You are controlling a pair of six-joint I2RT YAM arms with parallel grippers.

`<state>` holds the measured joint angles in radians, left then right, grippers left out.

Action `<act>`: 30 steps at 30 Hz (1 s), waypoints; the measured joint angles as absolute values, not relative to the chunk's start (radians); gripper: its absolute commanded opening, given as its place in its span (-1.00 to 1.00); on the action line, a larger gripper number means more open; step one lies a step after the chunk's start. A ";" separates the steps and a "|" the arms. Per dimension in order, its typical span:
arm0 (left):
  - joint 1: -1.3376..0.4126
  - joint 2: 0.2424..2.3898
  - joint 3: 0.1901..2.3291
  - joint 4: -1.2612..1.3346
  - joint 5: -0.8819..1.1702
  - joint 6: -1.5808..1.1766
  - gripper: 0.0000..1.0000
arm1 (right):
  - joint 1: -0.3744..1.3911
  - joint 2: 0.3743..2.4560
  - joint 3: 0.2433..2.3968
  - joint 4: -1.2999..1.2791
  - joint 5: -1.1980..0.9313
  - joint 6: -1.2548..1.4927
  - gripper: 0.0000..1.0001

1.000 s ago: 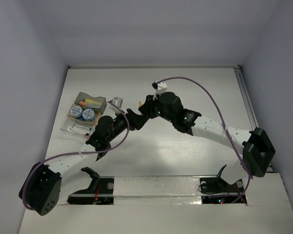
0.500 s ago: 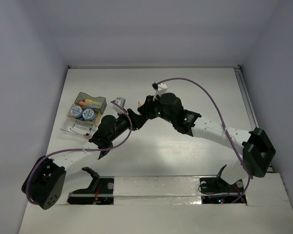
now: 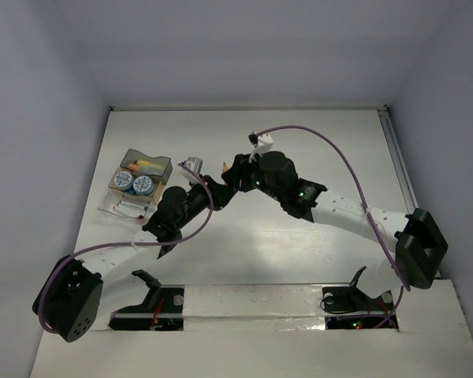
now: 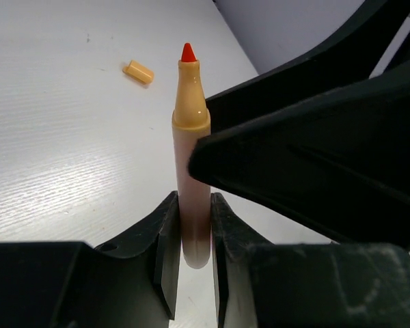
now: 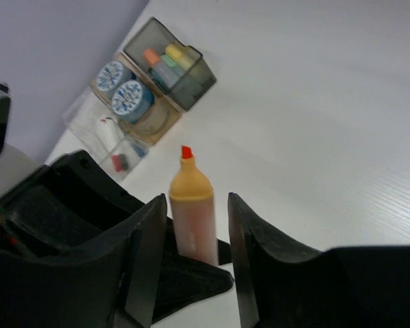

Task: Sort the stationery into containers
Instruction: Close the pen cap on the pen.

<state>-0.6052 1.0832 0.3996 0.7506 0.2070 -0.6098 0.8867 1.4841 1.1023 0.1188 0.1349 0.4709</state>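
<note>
left claw [image 4: 193,213] clamped on uncapped orange marker [image 4: 190,109], right claw [image 5: 197,205] apart, straddling it, cap [image 4: 138,71] lying loose on surface [image 4: 61,150]

Left arm [image 3: 177,206] and right arm [image 3: 276,172] close together — containers [image 3: 165,168] just left.

The marker [image 4: 190,102] between the black jaws is pale orange with a red tip; the cap [image 4: 138,71] beyond looks orange.

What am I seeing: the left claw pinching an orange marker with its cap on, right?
Not quite: the marker in the left claw is uncapped, tip bare; its cap lies on the table, per the left wrist view.
</note>
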 measured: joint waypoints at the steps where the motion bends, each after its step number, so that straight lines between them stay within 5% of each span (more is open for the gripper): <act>1: -0.606 1.082 0.400 0.749 0.204 -0.607 -1.00 | 0.890 1.480 1.102 0.116 0.149 0.464 0.09; 7: -0.604 1.049 0.400 0.709 0.183 -0.562 -1.00 | 0.820 1.364 1.050 0.066 0.214 0.408 0.21; 15: -0.607 0.998 0.400 0.678 0.237 -0.490 -1.00 | 0.436 1.420 1.102 -0.070 0.115 0.339 0.10; 17: -0.607 1.006 0.399 0.678 0.247 -0.479 -1.00 | 0.395 1.495 1.121 -0.106 0.065 0.339 0.19; 21: -0.610 1.012 0.388 0.681 0.262 -0.474 -1.00 | 0.373 1.615 1.123 -0.145 -0.025 0.362 0.77; 30: -0.616 1.023 0.371 0.685 0.263 -0.465 -1.00 | 0.372 1.826 1.158 -0.091 -0.095 0.451 0.82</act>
